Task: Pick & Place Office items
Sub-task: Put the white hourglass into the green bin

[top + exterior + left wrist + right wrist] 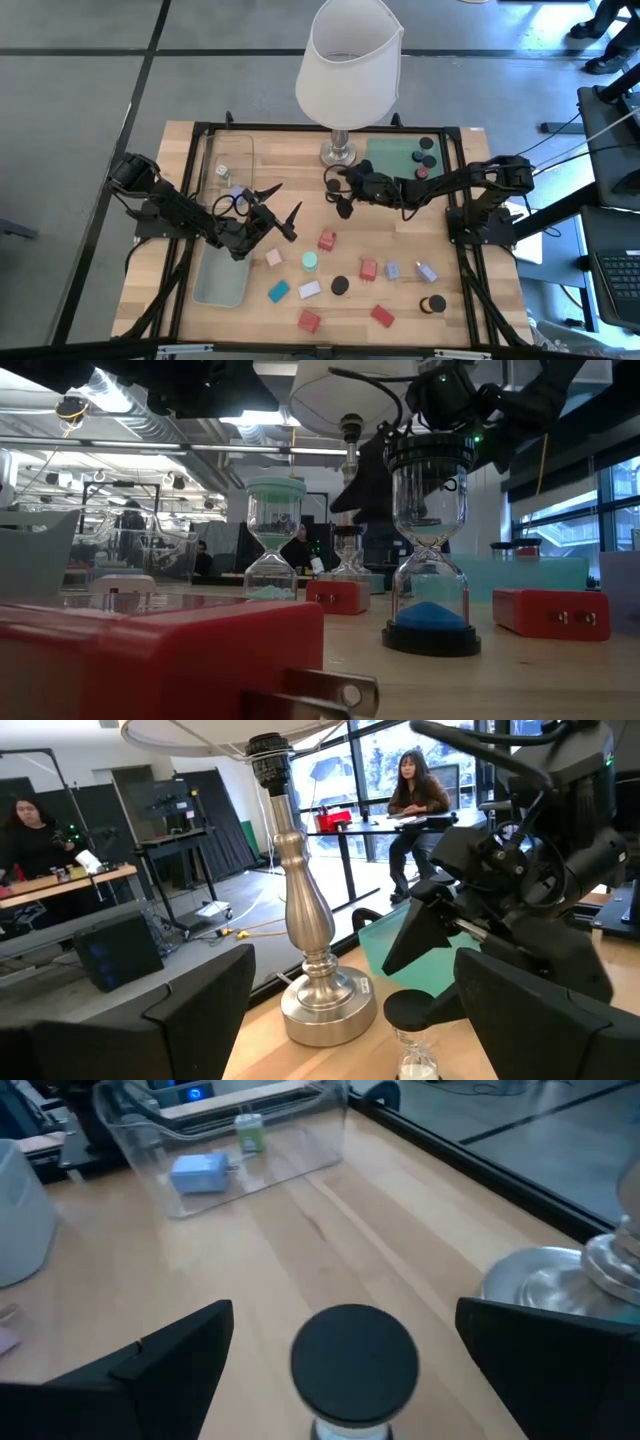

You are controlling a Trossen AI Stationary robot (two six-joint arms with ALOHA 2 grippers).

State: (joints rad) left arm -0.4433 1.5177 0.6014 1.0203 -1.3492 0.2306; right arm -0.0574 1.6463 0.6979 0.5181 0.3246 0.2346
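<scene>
**Ana:** End effectors first, what do you see?

**Ben:** The right end effector [343,196] has its fingers spread wide, one on each side of a black-capped sand timer [354,1358] that stands upright between them, untouched. That spot is just beside the silver base of the lamp [339,153]. The left end effector [281,207] is also spread wide and holds nothing; it hovers over the surface [470,320] next to the clear tray [228,152].

**Ana:** And the office items?

**Ben:** Most lie scattered on the near half of the wood. A red block [327,240] sits just ahead of the left fingers, with a pink block [274,258] and a mint cap [310,261] near it. Closer to the front edge are a teal block [278,292], a lavender block [309,290] and a black cap [340,285]. More red blocks [308,320] lie along the front.

**Ana:** Anything already in a container?

**Ben:** The clear tray holds a blue block [200,1172] and a small green-topped piece [247,1133]. The green bin [392,155] behind the right arm carries a few round black caps [428,159]. The grey-blue bin [222,275] lies under the left arm; I cannot tell what is in it.

**Ana:** Beyond the table?

**Ben:** People sit at desks in the room behind.
</scene>
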